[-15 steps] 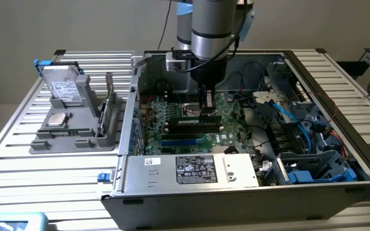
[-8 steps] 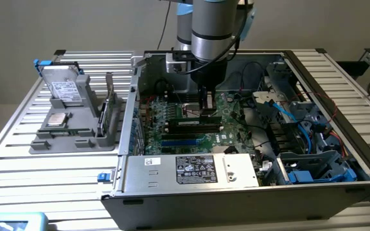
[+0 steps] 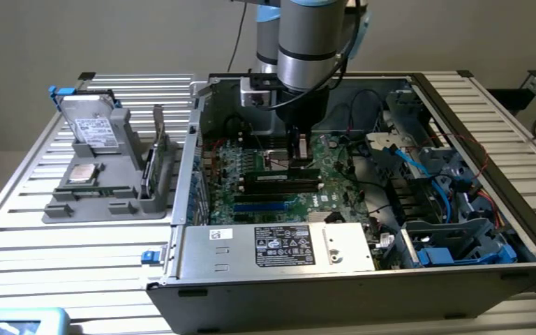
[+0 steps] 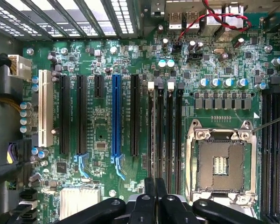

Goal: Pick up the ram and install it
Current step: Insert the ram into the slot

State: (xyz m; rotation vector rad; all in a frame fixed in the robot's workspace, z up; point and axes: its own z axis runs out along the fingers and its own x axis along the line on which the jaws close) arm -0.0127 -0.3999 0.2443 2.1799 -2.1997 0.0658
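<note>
Grey arm [image 3: 310,49] vertical, closed fingers [image 4: 150,189] low over green motherboard [image 4: 100,135] memory slots [image 4: 170,126]

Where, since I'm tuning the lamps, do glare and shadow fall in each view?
Exterior view: the slatted table shines pale; the motherboard under the arm sits in shade. Wrist view: the board is evenly lit; the metal slats past it wash out white.

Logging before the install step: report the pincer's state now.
Pincer: shut, over the motherboard; whether it holds anything cannot be told.
</note>
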